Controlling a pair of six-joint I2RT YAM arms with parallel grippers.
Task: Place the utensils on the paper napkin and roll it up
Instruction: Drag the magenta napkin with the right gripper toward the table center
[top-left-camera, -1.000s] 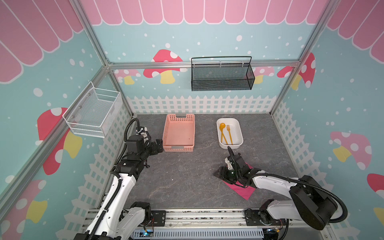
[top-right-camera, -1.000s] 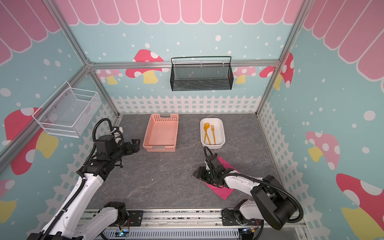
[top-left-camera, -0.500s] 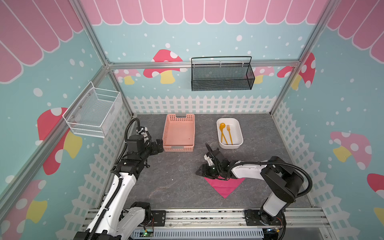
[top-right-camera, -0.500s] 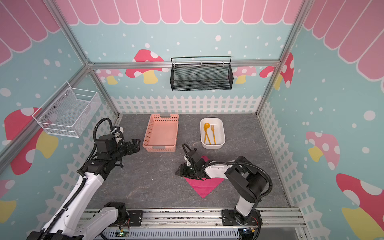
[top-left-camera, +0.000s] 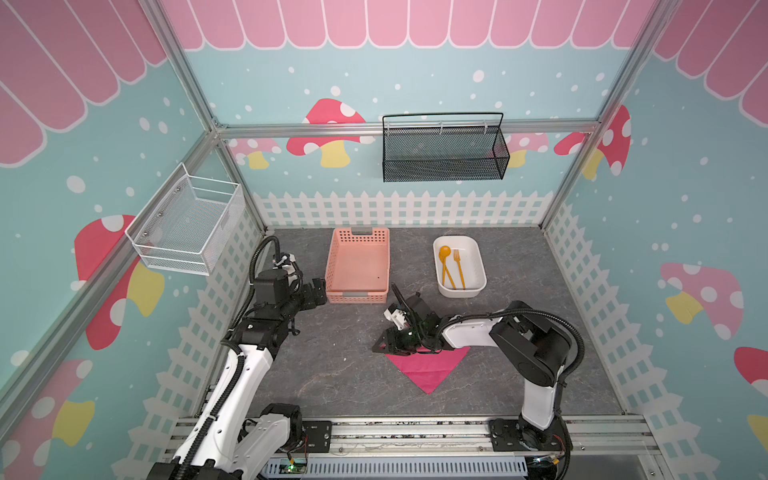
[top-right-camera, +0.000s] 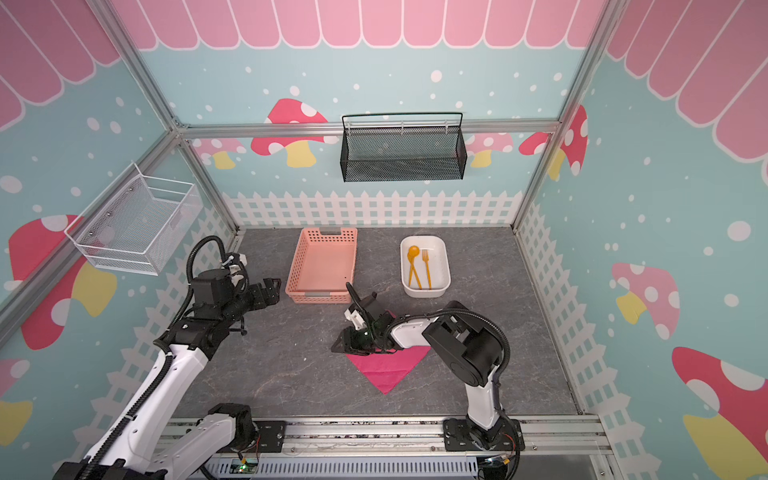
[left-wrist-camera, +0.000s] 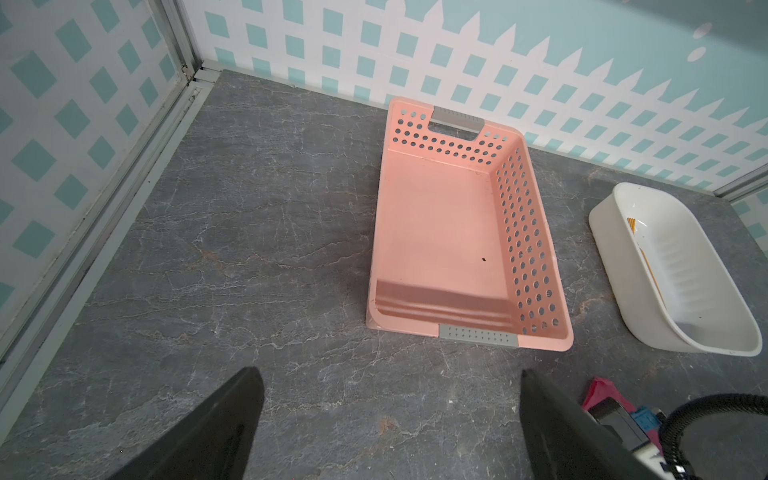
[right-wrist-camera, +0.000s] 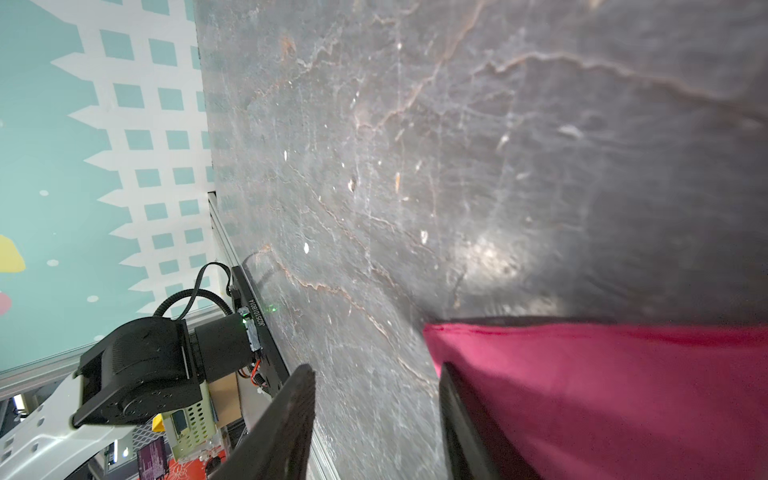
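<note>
Paper napkin (right-wrist-camera: 602, 395) lies flat — its corner beside the right hand (right-wrist-camera: 378, 368).

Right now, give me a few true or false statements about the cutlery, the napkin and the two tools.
The utensils lie in the white tub. True.
The pink basket holds the fork. False: it is empty.
The left tool is open. True.
The paper napkin is rolled up. False: it lies flat on the table.
The right tool hovers over the white tub. False: it is at the paper napkin's edge.
</note>
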